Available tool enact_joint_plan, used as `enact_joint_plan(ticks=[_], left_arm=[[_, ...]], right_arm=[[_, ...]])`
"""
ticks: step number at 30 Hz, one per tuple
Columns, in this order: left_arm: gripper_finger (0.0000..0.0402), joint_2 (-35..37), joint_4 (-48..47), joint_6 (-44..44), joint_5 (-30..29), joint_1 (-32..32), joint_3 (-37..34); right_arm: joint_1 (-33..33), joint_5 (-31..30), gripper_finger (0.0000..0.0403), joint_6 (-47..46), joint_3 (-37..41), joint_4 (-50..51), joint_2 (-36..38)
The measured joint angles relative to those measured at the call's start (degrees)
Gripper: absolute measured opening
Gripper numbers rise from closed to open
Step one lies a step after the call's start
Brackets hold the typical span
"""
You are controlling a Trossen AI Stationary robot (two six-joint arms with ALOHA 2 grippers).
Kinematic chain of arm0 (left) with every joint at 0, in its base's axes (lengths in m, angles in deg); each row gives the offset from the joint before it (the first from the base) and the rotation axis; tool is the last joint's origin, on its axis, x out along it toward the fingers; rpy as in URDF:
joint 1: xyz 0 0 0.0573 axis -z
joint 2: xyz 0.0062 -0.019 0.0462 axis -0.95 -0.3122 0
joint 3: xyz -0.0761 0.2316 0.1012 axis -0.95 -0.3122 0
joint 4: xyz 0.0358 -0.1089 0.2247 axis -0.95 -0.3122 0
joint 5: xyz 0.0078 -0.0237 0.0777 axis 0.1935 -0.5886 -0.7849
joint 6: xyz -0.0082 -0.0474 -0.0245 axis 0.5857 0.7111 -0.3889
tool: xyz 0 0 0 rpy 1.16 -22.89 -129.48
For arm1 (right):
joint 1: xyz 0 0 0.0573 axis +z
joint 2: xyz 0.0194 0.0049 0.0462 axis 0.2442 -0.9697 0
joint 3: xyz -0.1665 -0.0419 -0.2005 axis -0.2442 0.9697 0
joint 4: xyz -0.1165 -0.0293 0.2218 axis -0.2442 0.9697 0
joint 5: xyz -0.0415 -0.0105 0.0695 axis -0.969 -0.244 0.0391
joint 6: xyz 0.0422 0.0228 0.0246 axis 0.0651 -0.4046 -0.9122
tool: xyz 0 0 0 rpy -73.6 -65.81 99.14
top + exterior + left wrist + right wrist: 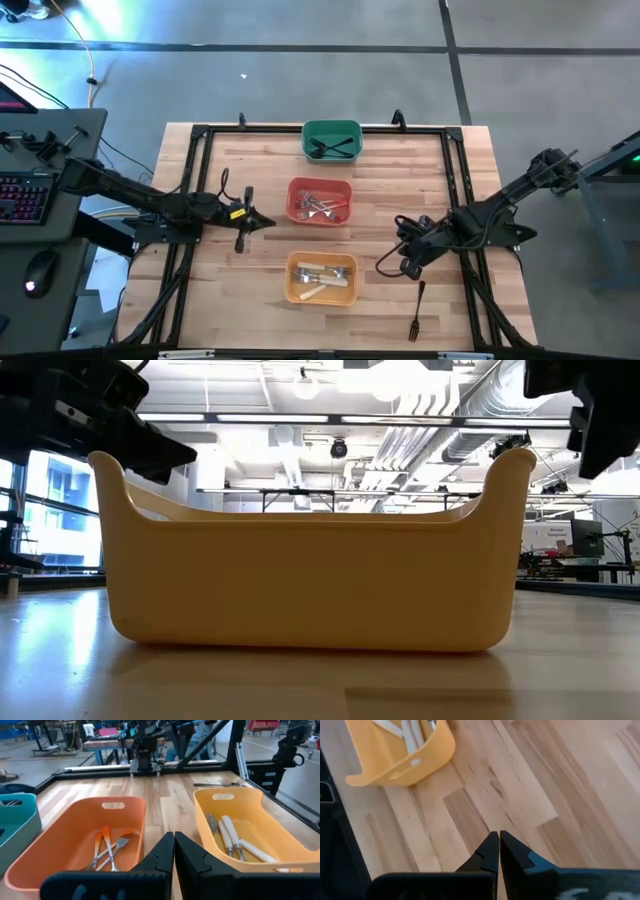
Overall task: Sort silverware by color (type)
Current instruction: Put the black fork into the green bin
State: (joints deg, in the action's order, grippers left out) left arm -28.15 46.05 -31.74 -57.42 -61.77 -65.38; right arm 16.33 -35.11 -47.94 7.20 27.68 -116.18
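Three bins stand in a row down the table's middle. The green bin (331, 140) holds dark forks, the red bin (320, 201) orange-handled utensils (106, 849), and the yellow bin (322, 278) white-handled ones (231, 836). One dark fork (417, 312) lies flat on the wood near the front edge, right of the yellow bin. My left gripper (266, 222) is shut and empty, left of the red bin, pointing toward the gap between the red and yellow bins (174, 840). My right gripper (406, 258) is shut and empty, tilted down over bare wood right of the yellow bin (498, 836).
A black metal frame (200, 135) runs around the wooden tabletop. Bare wood lies on both sides of the bin row. In the low view the yellow bin's wall (310, 575) fills the picture. A keyboard (25, 197) sits on a side desk to the left.
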Motion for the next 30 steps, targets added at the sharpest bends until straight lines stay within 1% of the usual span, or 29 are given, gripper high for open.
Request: enact_joint_plan(ticks=[5, 10, 13, 18, 22, 25, 27, 30], left_arm=[[0.0005, 5.0, -5.7, -0.3, 2.8, -2.8, 0.0], [0.0005, 11.2, -9.7, -0.6, 3.0, -4.8, 0.0], [0.0005, 15.2, -13.0, -0.9, 3.0, -5.8, 0.0], [0.0005, 21.9, -18.5, -0.7, 2.5, -7.2, 0.0], [0.0005, 27.0, -22.1, -0.8, 2.6, -7.2, 0.0], [0.0005, 30.7, -24.3, -0.9, 1.8, -7.2, 0.0], [0.0005, 33.3, -26.3, -0.9, 1.2, -7.2, 0.0], [0.0005, 36.9, -29.7, -0.9, 0.5, -7.2, 0.0]], right_arm=[[1.4, -0.1, 0.0, -3.1, 0.0, 1.7, -0.1], [3.3, -0.1, 0.0, -7.7, 0.0, 2.1, -0.1], [5.4, -0.1, 0.0, -12.6, 0.0, 2.1, -0.1], [9.9, 0.7, 0.0, -24.4, 0.0, 2.7, -2.0], [13.6, 1.3, 0.0, -39.3, 0.1, 4.3, -5.9], [16.6, 4.1, 0.0, -49.2, 0.1, 3.1, -9.7], [18.7, 7.3, 0.0003, -54.6, 0.1, 1.2, -12.4], [21.6, 11.9, 0.0022, -60.3, 0.1, -2.8, -16.8]])
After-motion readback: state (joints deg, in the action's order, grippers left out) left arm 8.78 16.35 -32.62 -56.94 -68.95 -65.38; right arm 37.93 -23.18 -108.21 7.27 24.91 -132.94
